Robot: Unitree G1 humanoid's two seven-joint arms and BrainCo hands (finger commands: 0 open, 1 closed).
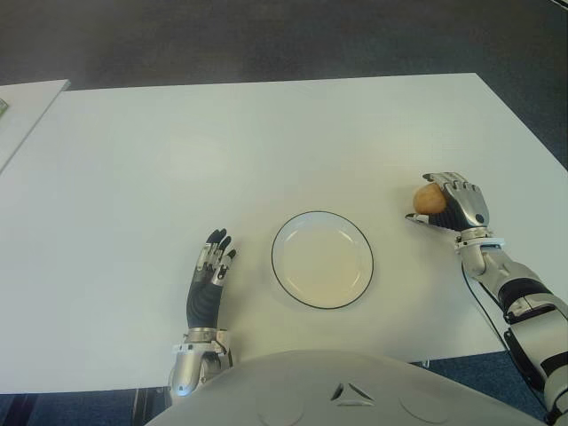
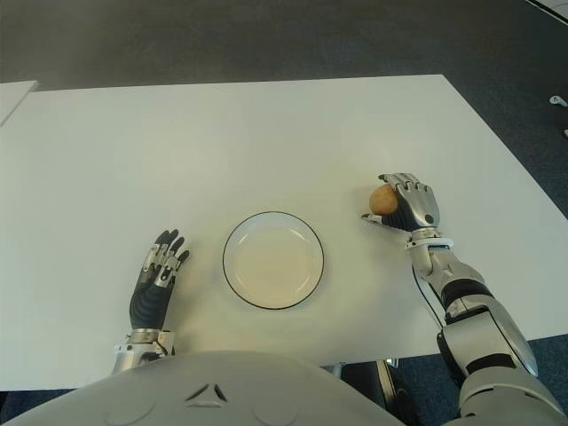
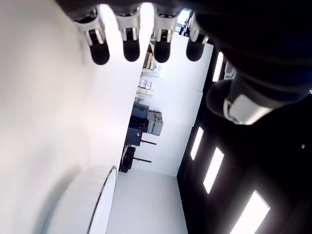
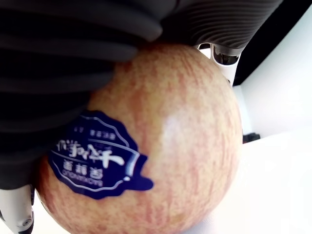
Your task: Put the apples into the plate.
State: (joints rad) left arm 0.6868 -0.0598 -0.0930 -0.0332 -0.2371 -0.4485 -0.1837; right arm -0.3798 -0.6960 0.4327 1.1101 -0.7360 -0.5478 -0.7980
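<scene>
A yellowish-red apple (image 1: 428,199) with a blue sticker (image 4: 97,156) sits in my right hand (image 1: 451,206), whose fingers curl over it, at the right of the white table (image 1: 266,142). The right wrist view is filled by this apple (image 4: 161,146) pressed against the palm. An empty white plate (image 1: 322,260) with a dark rim lies in front of me at the table's middle, well left of the apple. My left hand (image 1: 210,280) shows left of the plate, fingers stretched out and holding nothing. The left wrist view shows its fingertips (image 3: 130,48) and the plate's rim (image 3: 100,204).
Another pale table's corner (image 1: 27,102) shows at the far left. Dark carpet (image 1: 266,40) lies beyond the table's far edge. The near edge runs just before my body.
</scene>
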